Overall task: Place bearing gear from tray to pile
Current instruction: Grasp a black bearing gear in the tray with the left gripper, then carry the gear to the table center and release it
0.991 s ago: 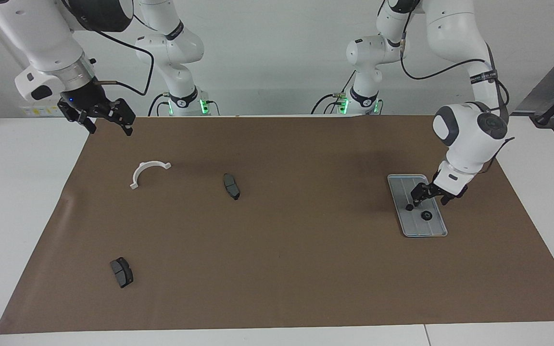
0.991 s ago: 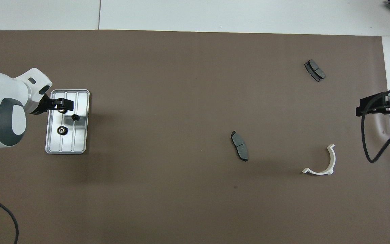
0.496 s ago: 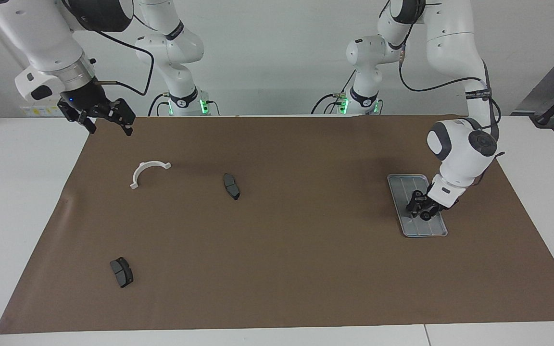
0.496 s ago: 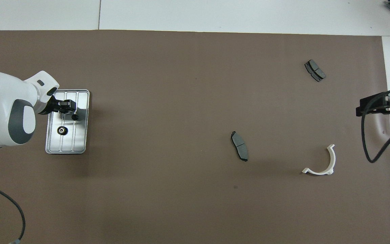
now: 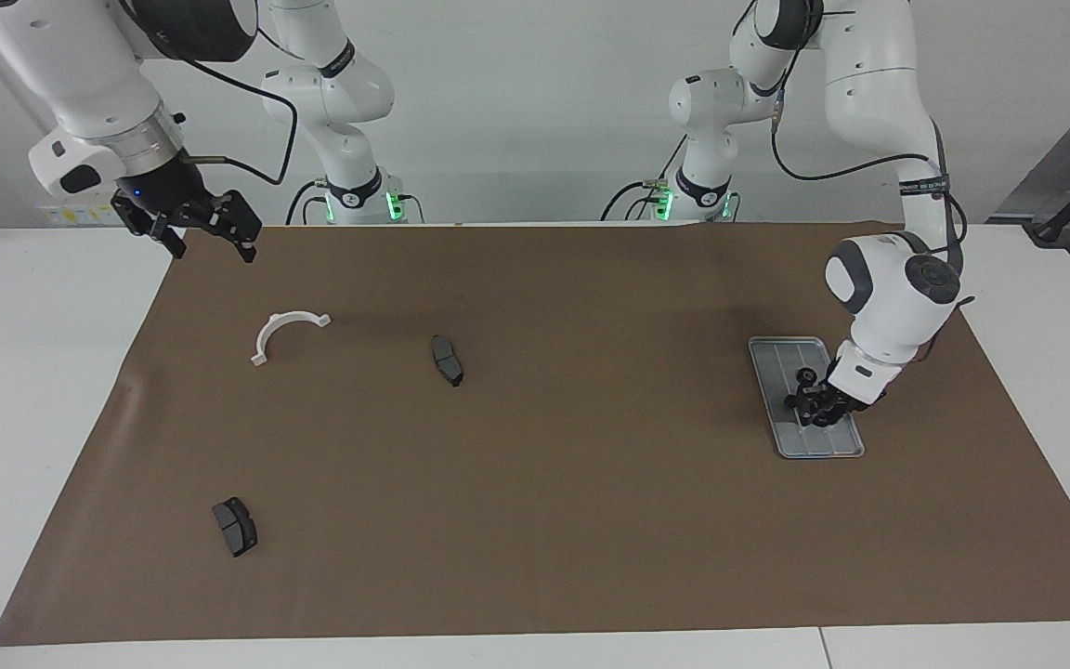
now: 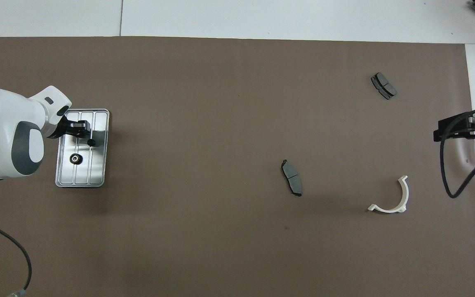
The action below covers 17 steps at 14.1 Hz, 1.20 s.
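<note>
Facing view first. Left gripper [image 5: 815,411] is down low in the tray [image 5: 772,358], at the end of it farther from the robots. A second ago it hung higher, over the same end of the tray, so the arm has sunk. Whether its jaws are wide or narrow, or hold anything, cannot be told here. A second gear, which lay bare in that part of the tray a second ago, is now covered by the gripper. One bearing gear [image 5: 806,374] shows in the tray nearer to the robots. A small black part [image 5: 790,402] lies just beside the gripper, where it was. The tray sits on the brown mat [image 5: 544,465] toward the left arm's end of the table and has not shifted. The right gripper [image 5: 187,228] waits in the air over the mat's edge at the right arm's end, jaws spread wide, unchanged. The white bracket [image 5: 273,327], the brake pad [image 5: 448,360] near the mat's middle and the other brake pad [image 5: 235,526] farther from the robots lie well apart, all as before.

From overhead, the left gripper [image 6: 81,128] lies over the tray [image 6: 97,173], hiding the second gear. The bearing gear [image 6: 75,158] and the small black part [image 6: 92,142] show in the tray beside it. The white bracket [image 6: 405,196], the brake pad [image 6: 292,183] and the other brake pad [image 6: 384,86] are unmoved on the mat [image 6: 221,103]. The right gripper [image 6: 466,128] shows at the mat's edge.
</note>
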Available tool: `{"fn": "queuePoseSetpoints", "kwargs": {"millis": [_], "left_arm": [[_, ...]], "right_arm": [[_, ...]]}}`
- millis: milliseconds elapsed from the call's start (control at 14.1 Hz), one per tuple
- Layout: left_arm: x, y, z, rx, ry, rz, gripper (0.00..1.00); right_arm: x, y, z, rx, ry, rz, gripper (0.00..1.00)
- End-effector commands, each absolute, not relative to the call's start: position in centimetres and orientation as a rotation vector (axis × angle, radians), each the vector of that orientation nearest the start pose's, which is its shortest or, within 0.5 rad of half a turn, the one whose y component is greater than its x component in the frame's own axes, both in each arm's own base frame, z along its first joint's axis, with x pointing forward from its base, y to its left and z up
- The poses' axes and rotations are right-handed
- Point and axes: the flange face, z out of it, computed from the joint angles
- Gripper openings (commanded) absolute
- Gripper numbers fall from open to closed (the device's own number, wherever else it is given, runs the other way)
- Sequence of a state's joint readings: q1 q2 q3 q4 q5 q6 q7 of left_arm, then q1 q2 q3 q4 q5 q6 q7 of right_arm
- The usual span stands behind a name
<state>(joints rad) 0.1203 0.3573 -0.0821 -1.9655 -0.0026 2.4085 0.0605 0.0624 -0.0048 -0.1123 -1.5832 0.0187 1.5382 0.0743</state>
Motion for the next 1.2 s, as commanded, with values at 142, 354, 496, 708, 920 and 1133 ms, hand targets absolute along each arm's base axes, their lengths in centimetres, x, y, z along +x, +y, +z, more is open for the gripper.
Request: {"fn": "queuePoseSetpoints", "kwargs": {"millis": [142,354,496,708,920,1133], "left_arm": [[62.4,3.2,29.0,-3.161,0.027,-0.157,0.17],[62.9,3.2,29.8,-3.161,0.024,-0.157,0.0],[64.7,2.6,32.0,-3.169,0.021,-0.112,0.0],[66.2,-3.3,35.7,-3.172,-0.087,-0.037,0.0],[64.0,-15.9,35.6,-3.165,-0.218,-0.014,0.0],[59.8,-27.0,35.2,-3.165,-0.215,-0.003,0.0]], "right_arm": [[54.1,-2.5,62.0,-3.088,0.16,0.074,1.0],[54.2,-2.7,62.0,-3.104,0.149,0.062,1.0],[54.6,-2.8,62.3,-3.114,0.151,0.008,1.0],[54.9,-2.7,62.4,-3.124,0.151,-0.033,1.0],[54.8,-3.1,62.3,-3.123,0.158,-0.012,1.0],[54.6,-2.9,62.3,-3.119,0.161,-0.005,1.0]]}}
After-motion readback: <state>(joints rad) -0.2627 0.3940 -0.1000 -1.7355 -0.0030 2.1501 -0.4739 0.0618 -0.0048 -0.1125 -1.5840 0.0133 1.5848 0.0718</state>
